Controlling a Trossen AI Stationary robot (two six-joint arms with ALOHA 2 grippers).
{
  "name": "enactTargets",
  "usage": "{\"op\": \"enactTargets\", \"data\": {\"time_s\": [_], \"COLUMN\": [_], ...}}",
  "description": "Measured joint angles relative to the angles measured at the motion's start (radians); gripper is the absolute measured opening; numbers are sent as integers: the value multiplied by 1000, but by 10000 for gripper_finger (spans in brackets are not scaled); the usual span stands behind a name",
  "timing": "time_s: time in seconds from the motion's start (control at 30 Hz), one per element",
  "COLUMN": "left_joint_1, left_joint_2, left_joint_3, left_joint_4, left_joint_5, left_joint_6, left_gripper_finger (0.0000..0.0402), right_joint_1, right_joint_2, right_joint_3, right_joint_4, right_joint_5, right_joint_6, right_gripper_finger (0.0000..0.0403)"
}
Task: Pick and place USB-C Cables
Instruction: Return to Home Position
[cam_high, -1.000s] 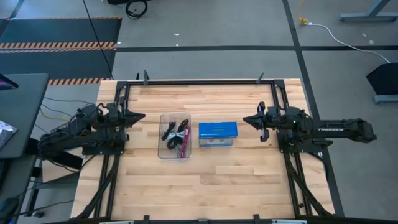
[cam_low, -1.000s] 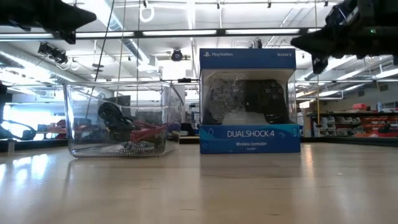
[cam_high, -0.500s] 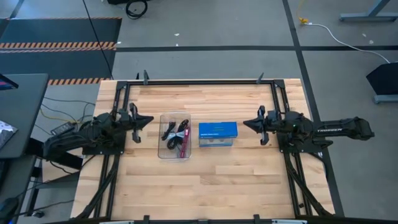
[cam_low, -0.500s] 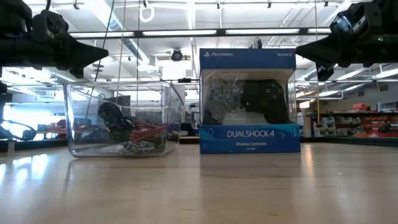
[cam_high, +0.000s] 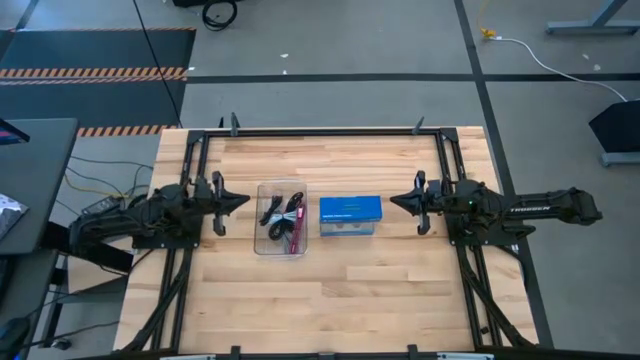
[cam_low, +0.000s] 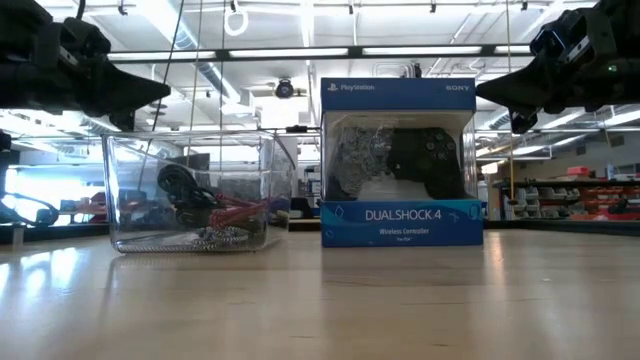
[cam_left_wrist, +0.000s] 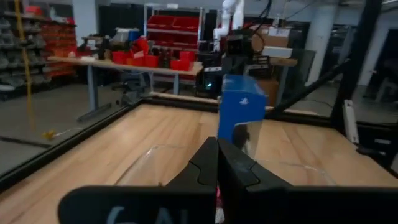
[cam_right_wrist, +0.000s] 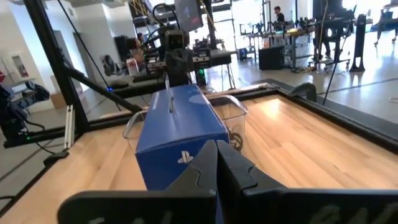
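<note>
The USB-C cables (cam_high: 282, 218) lie in a loose heap on the floor of a clear plastic tray (cam_high: 258, 238) at mid-table. Black coils and a maroon-pink bundle (cam_low: 228, 212) show through its wall in the low view. My left gripper (cam_high: 246, 199) hovers shut just left of the tray, above the table (cam_low: 165, 92), pointing at it (cam_left_wrist: 217, 144). My right gripper (cam_high: 391, 203) hovers shut right of the blue box, pointing at that box (cam_right_wrist: 216, 146).
A blue DualShock 4 box (cam_high: 350, 213) stands upright right of the tray, between it and my right gripper (cam_low: 480, 88). Black frame rails (cam_high: 320, 131) run along the table's far and side edges. Bare wood (cam_high: 330, 290) stretches toward the near edge.
Both grippers have come down from higher up, and both stay shut. The left one has also moved toward the tray. The cables, tray and box have not moved.
</note>
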Motion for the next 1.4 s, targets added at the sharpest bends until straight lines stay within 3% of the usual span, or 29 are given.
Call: {"op": "enactTargets", "data": {"time_s": [0.5,1.4], "left_joint_1": [-22,-22], "left_joint_2": [0,0], "left_joint_3": [0,-1], "left_joint_4": [13,13], "left_joint_5": [-15,-14], "left_joint_6": [49,49], "left_gripper_finger": [29,23], "right_joint_1": [0,0], "right_joint_2": [0,0], "right_joint_3": [0,0], "right_joint_4": [28,28], "right_joint_5": [-44,-46], "right_joint_6": [-8,-8], "right_gripper_finger": [3,13]}}
